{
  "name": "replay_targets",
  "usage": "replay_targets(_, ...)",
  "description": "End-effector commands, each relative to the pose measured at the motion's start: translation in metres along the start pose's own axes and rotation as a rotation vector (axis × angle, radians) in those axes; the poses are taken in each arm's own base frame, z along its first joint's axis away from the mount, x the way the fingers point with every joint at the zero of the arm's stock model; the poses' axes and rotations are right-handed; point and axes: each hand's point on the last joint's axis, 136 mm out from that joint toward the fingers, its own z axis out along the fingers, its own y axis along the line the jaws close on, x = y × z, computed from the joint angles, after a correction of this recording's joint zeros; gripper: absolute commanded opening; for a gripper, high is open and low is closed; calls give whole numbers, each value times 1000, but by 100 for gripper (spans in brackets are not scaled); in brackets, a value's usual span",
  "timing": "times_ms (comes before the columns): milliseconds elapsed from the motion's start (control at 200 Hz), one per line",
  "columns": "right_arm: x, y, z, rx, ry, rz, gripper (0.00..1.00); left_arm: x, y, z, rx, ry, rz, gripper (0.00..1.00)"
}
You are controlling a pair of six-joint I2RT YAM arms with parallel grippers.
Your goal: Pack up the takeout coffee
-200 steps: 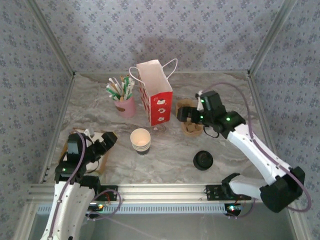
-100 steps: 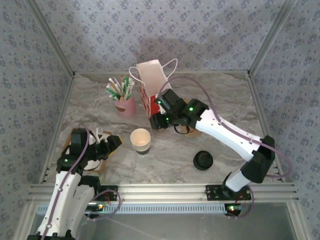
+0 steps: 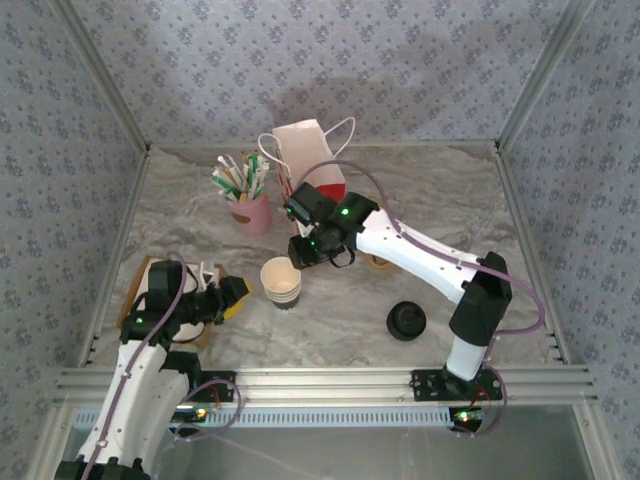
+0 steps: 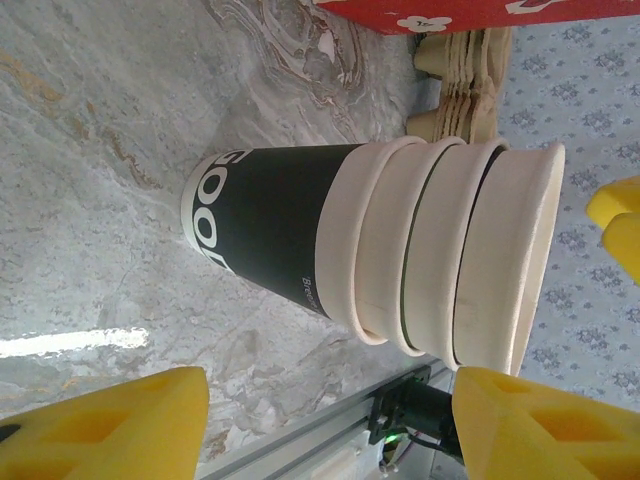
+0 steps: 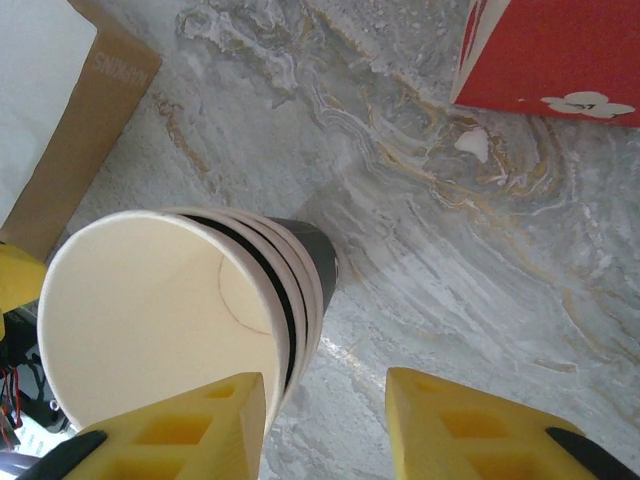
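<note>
Right gripper [image 3: 305, 250] has swung in over the nested black-and-cream paper cups [image 3: 281, 280] before the red paper bag [image 3: 310, 150], jaws apart, left gripper [image 3: 232, 293] gaping empty beside them: best pinch only the top rim, steadying below!

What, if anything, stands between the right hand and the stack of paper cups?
Nothing visible does. The right hand hangs open, close to the rim of the stack of paper cups, with bare table beside it.

White letters "GOO" are read on the black wall of the paper cup stack [image 4: 370, 250], with the rest of the word cut off. Small print beside them is too fine to be read. "NAPKINS" is printed on the side of the brown cardboard box [image 5: 100, 100].
</note>
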Motion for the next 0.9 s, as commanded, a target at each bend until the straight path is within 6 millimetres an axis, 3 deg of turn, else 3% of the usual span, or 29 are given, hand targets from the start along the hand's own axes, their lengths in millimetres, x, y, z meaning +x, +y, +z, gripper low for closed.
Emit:
replay_targets(0,6,10,4,-18,54,-1,38,0,-7,1,43,9,15,65)
replay_targets(420,9,14,23,-9,125,-12,31,0,-4,5,44,17,9,64)
replay_targets(650,8,18,24,-4,132,-21,15,0,-3,7,44,24,12,64)
replay_targets(894,6,15,20,15,128,-20,7,1,-2,8,47,30,13,64)
